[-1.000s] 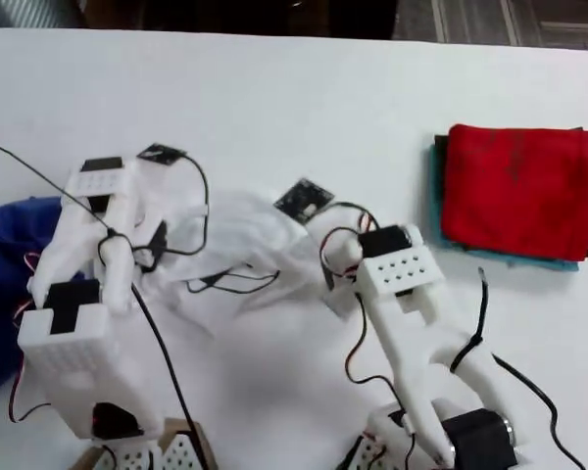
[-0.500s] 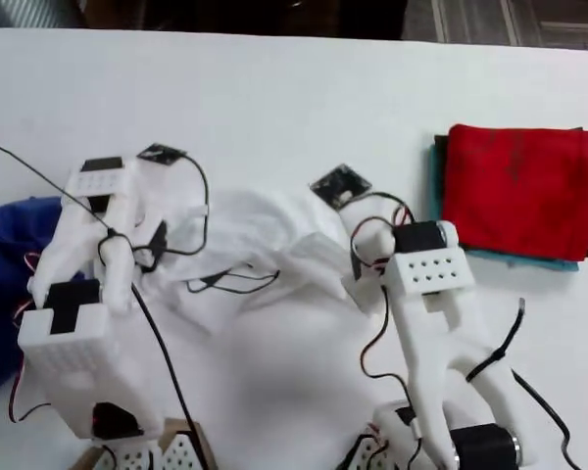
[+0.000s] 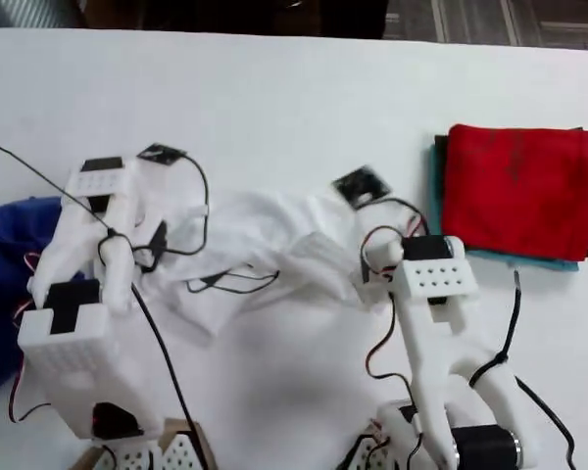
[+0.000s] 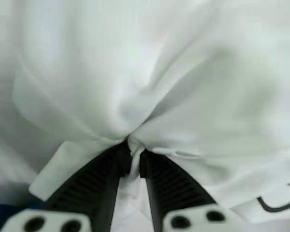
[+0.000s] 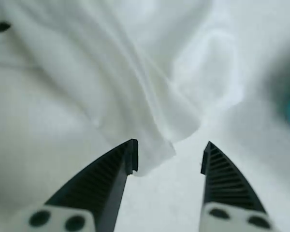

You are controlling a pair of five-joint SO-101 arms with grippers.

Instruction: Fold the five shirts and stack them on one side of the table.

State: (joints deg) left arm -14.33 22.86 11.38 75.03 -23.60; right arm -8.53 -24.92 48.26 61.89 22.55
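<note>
White shirt (image 3: 265, 245) bunched between the arms, folded stack (image 3: 519, 191) near it.
Left gripper (image 4: 134, 157) pinches a fold; right gripper (image 5: 169, 154), jaws spread, hangs over the shirt's edge.

Crumpled white shirt (image 3: 265, 227), folded stack (image 3: 521, 191) nearby

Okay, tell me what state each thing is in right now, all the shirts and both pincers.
White shirt: unfolded, crumpled.
Blue shirt: unfolded, in a heap.
Red shirt: folded, lying on the teal one.
Teal shirt: under the red one, only its edge showing.
Left pincer: shut on a fold of the white one.
Right pincer: open, over the white one's hem.
</note>
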